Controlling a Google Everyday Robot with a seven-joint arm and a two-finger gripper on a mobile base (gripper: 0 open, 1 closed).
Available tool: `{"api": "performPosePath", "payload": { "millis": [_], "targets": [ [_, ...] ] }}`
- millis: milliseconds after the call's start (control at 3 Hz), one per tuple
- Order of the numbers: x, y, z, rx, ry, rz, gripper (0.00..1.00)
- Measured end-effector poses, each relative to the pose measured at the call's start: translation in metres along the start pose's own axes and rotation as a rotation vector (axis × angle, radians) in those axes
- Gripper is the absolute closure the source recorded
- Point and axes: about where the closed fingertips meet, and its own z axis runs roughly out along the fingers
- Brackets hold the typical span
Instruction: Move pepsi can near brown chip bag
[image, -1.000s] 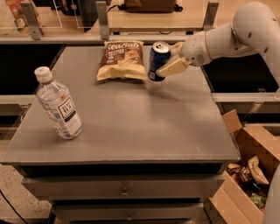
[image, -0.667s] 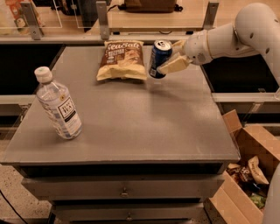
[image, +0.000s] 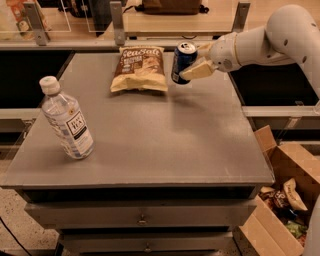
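tool: (image: 192, 63) up at the far right of the counter (image: 165, 150), clamped onto the pepsi can (image: 182, 60), one pale finger (image: 199, 70) across the can's near side, the other at its top right
pepsi can: dark blue, silver top showing, tilted with the top leaning right; it looks raised just off the counter, with a soft shadow on the surface beneath it
can vs bag: can sits just beside the right edge of the brown chip bag (image: 139, 70), a narrow gap between them, not touching
brown chip bag: lying flat at the far middle of the counter, "sea salt" lettering at its far end, pale yellow edge toward the camera
arm: (image: 270, 39) white, reaching in from the upper right, wrist pointing left at the can
bottle: (image: 66, 120) clear plastic, white cap, tea label, standing on the near left of the counter, leaning a touch, well apart from the can and bag
box: (image: 277, 200) open cardboard on the floor at lower right, wrappers inside
drawers: (image: 142, 219) two fronts under the counter, small knobs
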Motion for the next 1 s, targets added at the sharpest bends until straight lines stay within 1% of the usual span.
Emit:
{"api": "performPosePath", "payload": {
  "millis": [333,667,1000],
  "targets": [
    [0.010,-0.009,0.004,0.054,0.030,0.019,0.77],
    [0.032,-0.015,0.006,0.094,0.073,0.061,0.53],
    [0.046,-0.014,0.013,0.088,0.097,0.115,0.30]
  ]
}}
